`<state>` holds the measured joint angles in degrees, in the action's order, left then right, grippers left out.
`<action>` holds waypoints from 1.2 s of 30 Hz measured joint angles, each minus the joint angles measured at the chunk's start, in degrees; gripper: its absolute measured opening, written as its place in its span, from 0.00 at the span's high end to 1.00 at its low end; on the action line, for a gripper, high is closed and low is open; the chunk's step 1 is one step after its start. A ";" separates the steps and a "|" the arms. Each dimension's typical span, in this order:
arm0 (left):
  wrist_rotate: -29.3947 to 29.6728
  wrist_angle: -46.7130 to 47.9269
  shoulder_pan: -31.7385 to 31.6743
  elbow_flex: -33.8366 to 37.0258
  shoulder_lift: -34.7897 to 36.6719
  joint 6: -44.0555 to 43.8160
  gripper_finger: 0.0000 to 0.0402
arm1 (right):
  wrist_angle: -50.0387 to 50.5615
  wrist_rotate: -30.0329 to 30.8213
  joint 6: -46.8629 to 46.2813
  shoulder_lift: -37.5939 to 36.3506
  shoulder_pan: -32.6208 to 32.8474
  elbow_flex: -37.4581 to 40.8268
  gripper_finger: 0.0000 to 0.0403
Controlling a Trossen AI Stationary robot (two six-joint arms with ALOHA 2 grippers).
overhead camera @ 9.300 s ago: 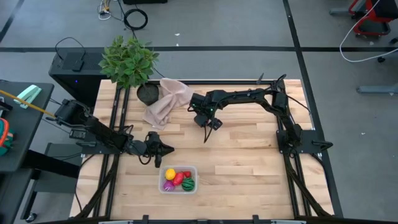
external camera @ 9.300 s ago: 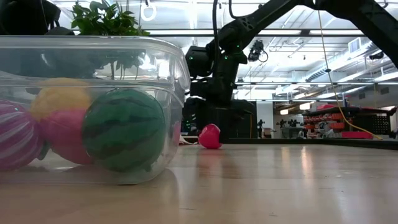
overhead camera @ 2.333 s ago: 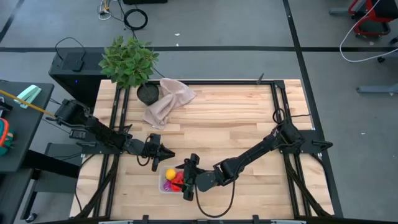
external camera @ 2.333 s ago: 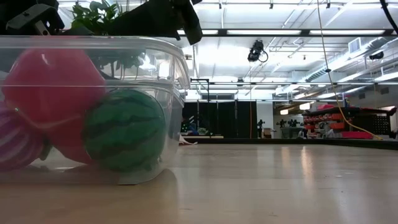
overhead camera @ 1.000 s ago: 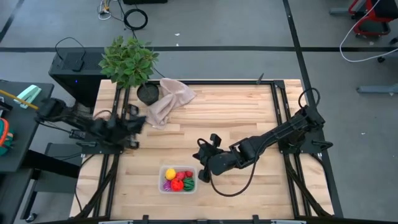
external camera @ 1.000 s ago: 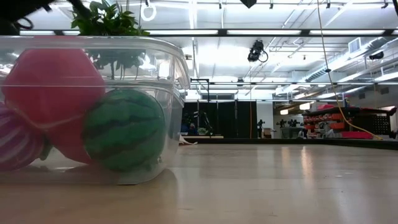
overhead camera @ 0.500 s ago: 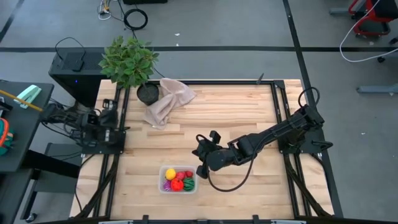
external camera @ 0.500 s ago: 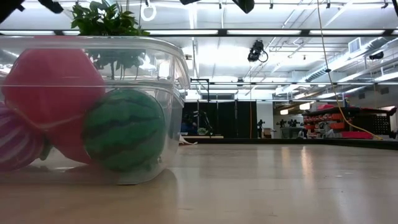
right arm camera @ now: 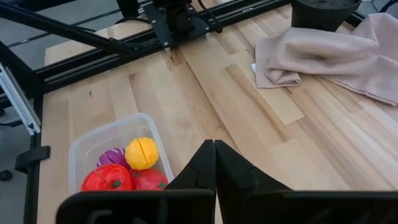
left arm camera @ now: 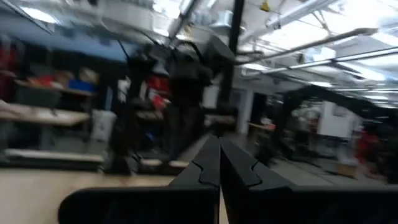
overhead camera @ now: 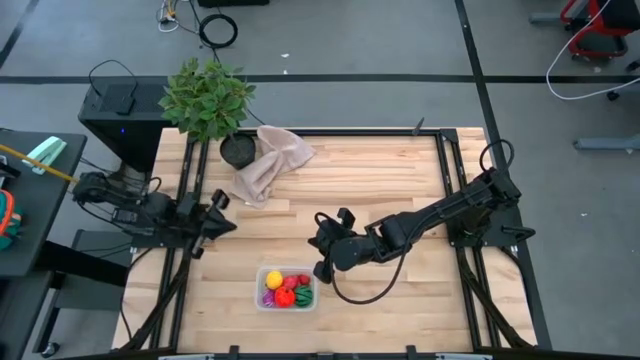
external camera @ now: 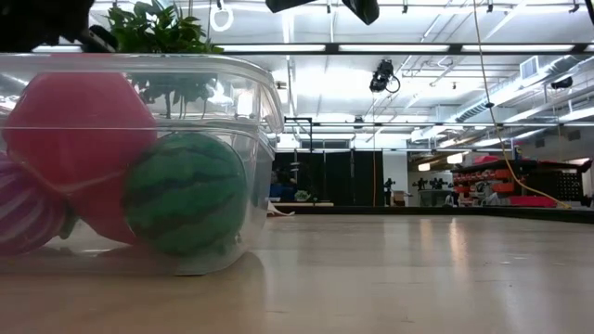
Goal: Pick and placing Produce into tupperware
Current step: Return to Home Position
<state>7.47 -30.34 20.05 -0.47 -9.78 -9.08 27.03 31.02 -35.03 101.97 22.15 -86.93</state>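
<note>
Several pieces of produce (overhead camera: pixel 285 295) lie inside the tupperware (overhead camera: pixel 314 272), which stands on the tabletop (overhead camera: pixel 400 180) near its front edge. Among them are a yellow fruit (overhead camera: pixel 273 279), a purple fruit (overhead camera: pixel 267 298) and a green striped ball (external camera: pixel 186 193), the ball resting against the clear wall. Right tool (overhead camera: pixel 325 246) hovers just behind the tupperware, apart from it, fingers pressed together with nothing between them. Left tool (left arm camera: pixel 219 146) is at the left edge of the tabletop, fingers likewise together and empty. Beige cloth (overhead camera: pixel 268 160) and potted plant (overhead camera: pixel 208 100) occupy the far left corner, cloth touching the pot.
</note>
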 joint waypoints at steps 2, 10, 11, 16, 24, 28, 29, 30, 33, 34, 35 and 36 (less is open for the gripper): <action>-2.35 2.43 0.00 0.02 1.10 -1.44 0.99 | 0.00 0.01 -0.03 0.00 -0.05 -0.01 0.99; -5.97 12.85 -0.71 0.04 5.34 -2.04 0.99 | 0.07 0.01 -3.92 0.00 -0.32 0.00 0.99; -5.97 13.68 -1.47 0.04 5.65 -1.92 0.99 | 0.07 0.01 -4.09 0.00 -0.41 0.01 0.99; -6.84 15.81 -7.03 0.04 6.32 0.33 0.99 | 0.09 0.01 -5.66 0.00 -0.82 -0.01 0.99; -16.21 16.04 -18.11 0.06 6.29 -0.32 0.99 | 0.08 0.01 -7.54 0.00 -1.51 0.02 0.99; -15.24 16.19 -23.02 0.06 6.29 2.72 0.99 | 0.04 0.01 -7.86 0.00 -1.55 0.00 0.99; -13.32 16.56 -24.30 0.06 6.29 3.49 0.98 | 0.04 0.01 -8.06 0.00 -1.54 0.00 0.99; -10.93 17.01 -25.33 0.06 6.29 3.19 0.98 | 0.04 0.01 -8.35 0.00 -1.52 -0.01 0.99; -6.13 17.65 -27.20 0.06 6.27 0.18 0.99 | 0.04 0.02 -8.55 0.00 -1.53 -0.01 0.99; -5.74 18.60 -27.33 0.06 6.27 0.10 0.99 | 0.04 0.16 -8.55 0.00 -1.53 0.00 0.99; -5.44 19.41 -27.39 0.06 6.26 0.70 0.99 | 0.04 0.31 -8.57 0.00 -1.53 -0.01 0.99; -4.90 19.92 -27.37 0.06 6.25 1.39 0.99 | 0.04 0.31 -8.57 0.00 -1.53 -0.01 0.99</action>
<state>2.57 -10.43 -7.31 -0.40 -3.53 -7.69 27.07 31.33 -43.59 101.97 20.62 -86.94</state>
